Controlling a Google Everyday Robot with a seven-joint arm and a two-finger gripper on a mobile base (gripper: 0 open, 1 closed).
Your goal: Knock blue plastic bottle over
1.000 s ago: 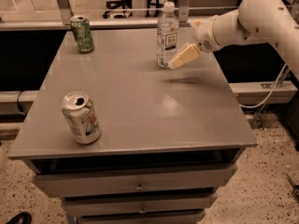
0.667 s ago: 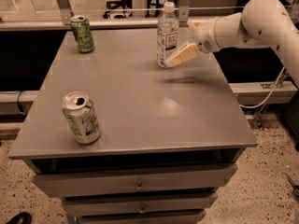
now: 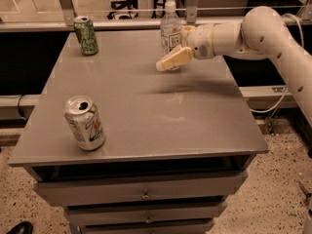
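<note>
Camera view shows a grey table (image 3: 195, 121) with drawers (image 3: 141, 194) under its top. Far to the left of the gripper (image 3: 170, 60) and much nearer the camera, a white-and-green can (image 3: 85, 123) stands upright close to the front left corner. Also left of the gripper, and slightly farther back than it, a green soda can (image 3: 86, 35) stands upright near the rear left corner. The blue plastic bottle (image 3: 170, 30) stands upright at the rear edge of the table, directly behind the gripper, with its white cap on top. The gripper lies across the front of the bottle's lower part; contact cannot be confirmed. The gripper is open. To the right of the gripper, the white arm (image 3: 263, 33) extends past the right edge of the table.
</note>
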